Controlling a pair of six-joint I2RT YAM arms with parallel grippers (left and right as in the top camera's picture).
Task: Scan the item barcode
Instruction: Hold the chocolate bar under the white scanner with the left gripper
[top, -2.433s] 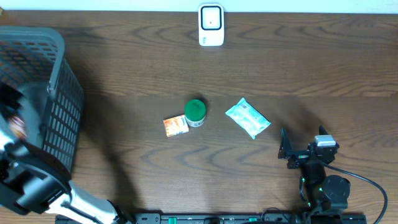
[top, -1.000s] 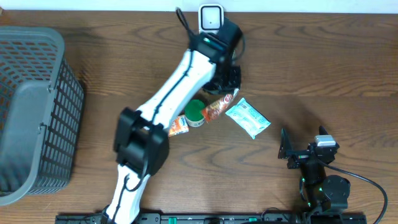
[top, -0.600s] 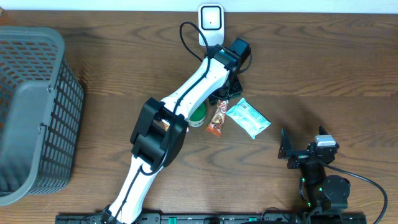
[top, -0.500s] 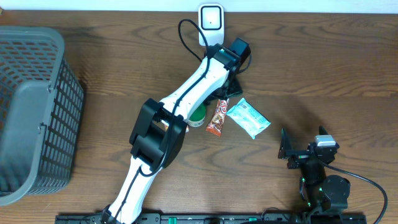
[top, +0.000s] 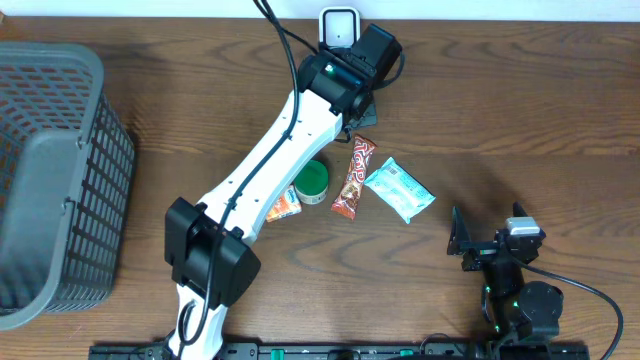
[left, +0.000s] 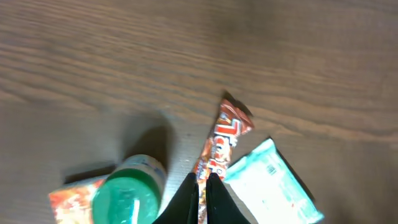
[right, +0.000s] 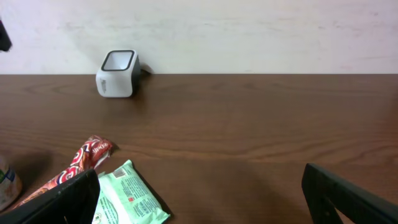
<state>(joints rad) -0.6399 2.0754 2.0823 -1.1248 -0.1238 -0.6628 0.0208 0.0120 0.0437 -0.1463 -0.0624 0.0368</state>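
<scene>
- Left fingers (left: 214, 202) are slightly open, holding nothing; the snack bar (left: 225, 140) lies on the worktop (left: 93, 62) just under them.
- Right fingers (right: 348, 202) stand wide.
- Best: grab the bar's middle, then show its barcode to the scanner (top: 339, 40).

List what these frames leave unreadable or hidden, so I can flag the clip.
- Snack bar barcode: not visible in any view; print too small and blurred.
- Orange packet: overhead, left arm covers part; left wrist view, green-lidded jar and bottom edge cut it.
- Left gripper: overhead, hidden under its own wrist.
- Basket: cut by left edge overhead.
</scene>
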